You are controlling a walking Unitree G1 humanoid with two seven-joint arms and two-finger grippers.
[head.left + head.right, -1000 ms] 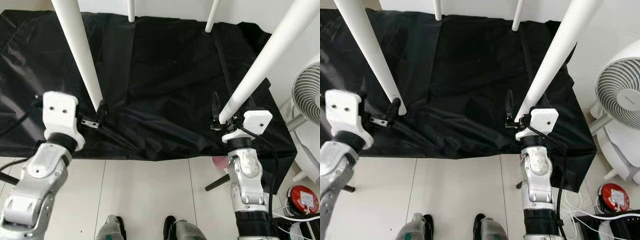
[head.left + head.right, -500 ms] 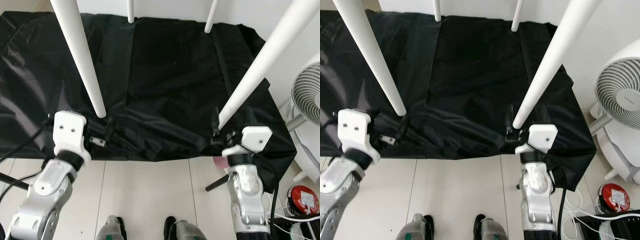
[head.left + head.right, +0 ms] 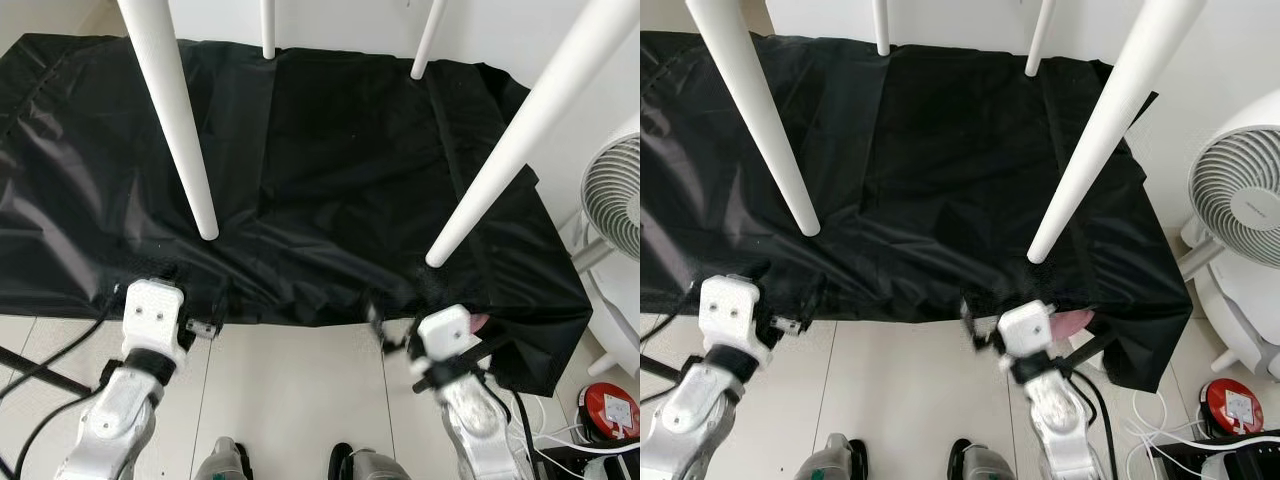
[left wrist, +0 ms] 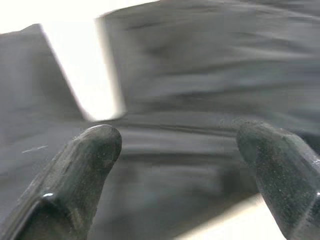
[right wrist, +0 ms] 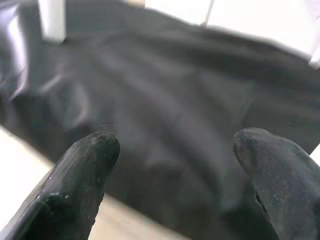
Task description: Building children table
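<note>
Pale tiled floor (image 3: 290, 390) with thin grout lines, bare along the near edge. Spread over a table standing on it, a wide sheet of crinkled black plastic fabric (image 3: 330, 170), creased and glossy, reaching back to the white wall. Rising from the sheet, four slim white round table legs: near left (image 3: 180, 120), near right (image 3: 520, 140), far left (image 3: 267, 28), far right (image 3: 428, 40). Beside the sheet's right edge, a white round-grilled fan (image 3: 1240, 210) standing on the tiles.
</note>
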